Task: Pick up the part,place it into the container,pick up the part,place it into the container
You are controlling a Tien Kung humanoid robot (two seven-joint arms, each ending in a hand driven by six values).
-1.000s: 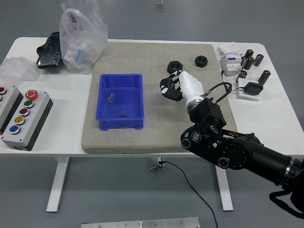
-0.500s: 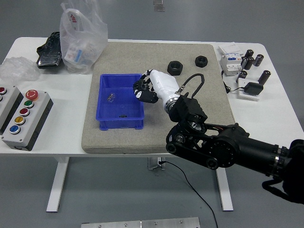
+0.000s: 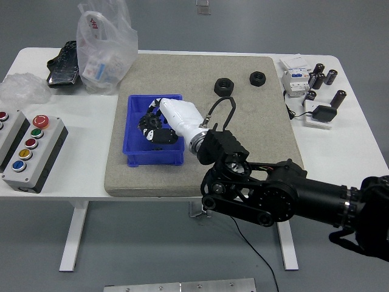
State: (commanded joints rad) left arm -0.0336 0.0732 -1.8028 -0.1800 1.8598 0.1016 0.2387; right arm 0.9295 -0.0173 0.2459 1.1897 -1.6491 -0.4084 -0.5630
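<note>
No text, number or brand was legible. The plastic bag (image 3: pixel 104 48) at 11 o'clock carried red print near its top, too small to read; the white device (image 3: pixel 294 78) at 2 o'clock likewise.

The blue container (image 3: pixel 135 157) looks like smooth, slightly glossy plastic. It sits on a grey mat (image 3: pixel 243 152) with a rough, matt, felt-like surface, over a smooth white table (image 3: pixel 358 164). The right hand (image 3: pixel 159 125) has a glossy white shell and black fingers. At far left, a thin bag (image 3: pixel 103 52) is clear, crinkled plastic.
</note>
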